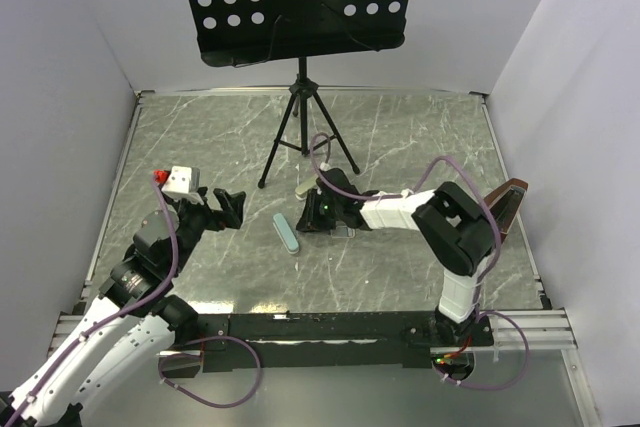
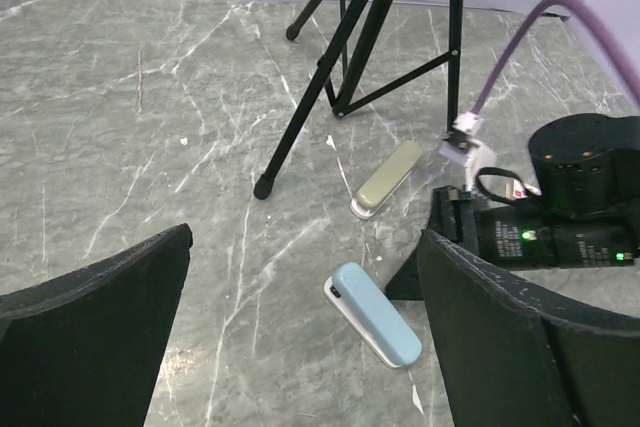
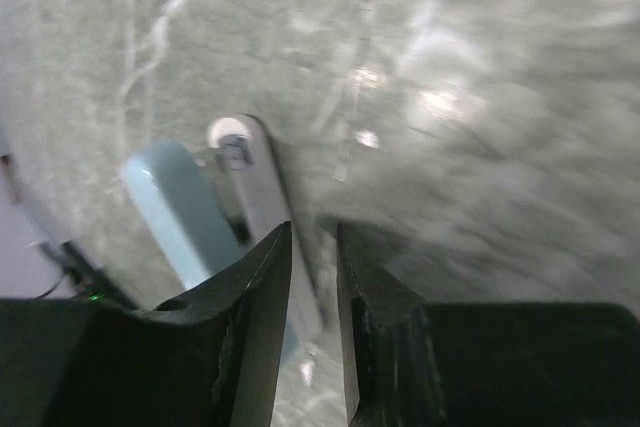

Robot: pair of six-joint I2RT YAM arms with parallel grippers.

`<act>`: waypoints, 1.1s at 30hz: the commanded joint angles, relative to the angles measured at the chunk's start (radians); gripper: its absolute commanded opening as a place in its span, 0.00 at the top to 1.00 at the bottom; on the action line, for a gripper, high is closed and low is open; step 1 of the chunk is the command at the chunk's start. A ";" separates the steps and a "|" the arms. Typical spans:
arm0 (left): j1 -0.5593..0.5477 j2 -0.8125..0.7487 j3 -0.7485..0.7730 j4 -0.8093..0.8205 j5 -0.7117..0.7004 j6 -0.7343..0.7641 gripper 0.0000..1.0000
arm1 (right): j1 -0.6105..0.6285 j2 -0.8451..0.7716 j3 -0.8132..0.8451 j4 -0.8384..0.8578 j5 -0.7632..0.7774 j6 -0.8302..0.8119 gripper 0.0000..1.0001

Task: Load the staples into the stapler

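A light blue stapler (image 1: 286,232) (image 2: 375,315) with a pale base lies flat on the marble table (image 1: 400,127). A tan stapler (image 1: 305,188) (image 2: 388,179) lies just beyond it. My right gripper (image 1: 308,215) (image 3: 314,229) hovers low, close to the right of the blue stapler (image 3: 170,202). Its jaws stand a narrow gap apart and I see nothing between them. That view is blurred. My left gripper (image 1: 233,207) (image 2: 305,247) stands wide open to the left of the blue stapler, holding nothing. A small grey piece (image 1: 343,234) lies under the right wrist. I cannot tell whether it is the staples.
A black music stand on a tripod (image 1: 300,117) (image 2: 340,67) rises behind the staplers; one leg ends near the tan stapler. A brown object (image 1: 508,209) stands at the right edge. White walls close in the table on three sides.
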 commanded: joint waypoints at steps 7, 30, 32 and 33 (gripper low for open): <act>0.047 -0.021 -0.010 0.012 -0.139 -0.121 0.00 | -0.039 -0.274 0.025 -0.347 0.369 -0.193 0.43; 0.176 -0.363 -0.037 0.146 -0.437 -0.066 0.00 | -0.287 -1.463 -0.165 -0.528 0.985 -0.607 0.00; 0.174 -0.370 -0.032 0.161 -0.433 -0.024 0.01 | -0.287 -1.494 -0.170 -0.531 0.990 -0.619 0.01; 0.174 -0.370 -0.027 0.169 -0.446 -0.010 0.01 | -0.287 -1.507 -0.170 -0.539 0.984 -0.619 0.00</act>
